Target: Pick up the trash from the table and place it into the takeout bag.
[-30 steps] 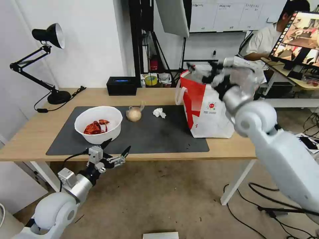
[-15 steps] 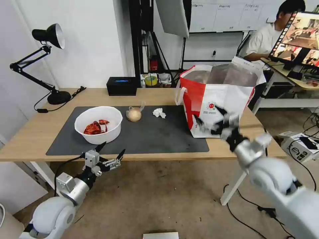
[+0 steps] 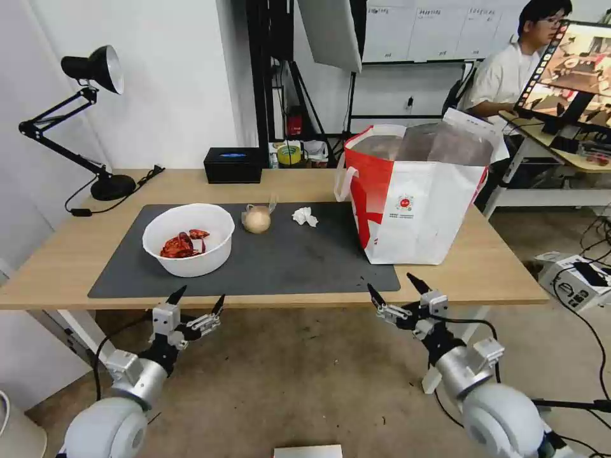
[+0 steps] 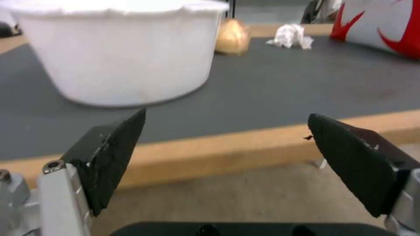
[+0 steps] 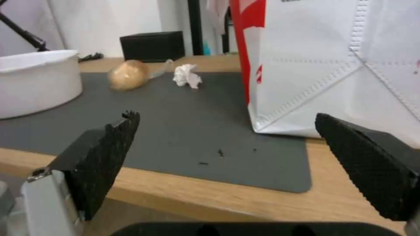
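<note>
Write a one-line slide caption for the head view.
Both open grippers, left and right, hover at the table edge; bowl beside takeout bag.

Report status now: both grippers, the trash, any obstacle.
Left gripper open, right gripper open, both empty at near table edge. Bowl, bagged ball, tissue on mat. Takeout bag open. No obstacle.

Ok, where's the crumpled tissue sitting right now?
In the head view the crumpled tissue lies on the dark mat, between the bagged beige ball on its left and the takeout bag on its right.

Red-and-white takeout bag [image 3: 417, 210], white bowl [image 3: 188, 238], dark grey mat [image 3: 299, 261].
</note>
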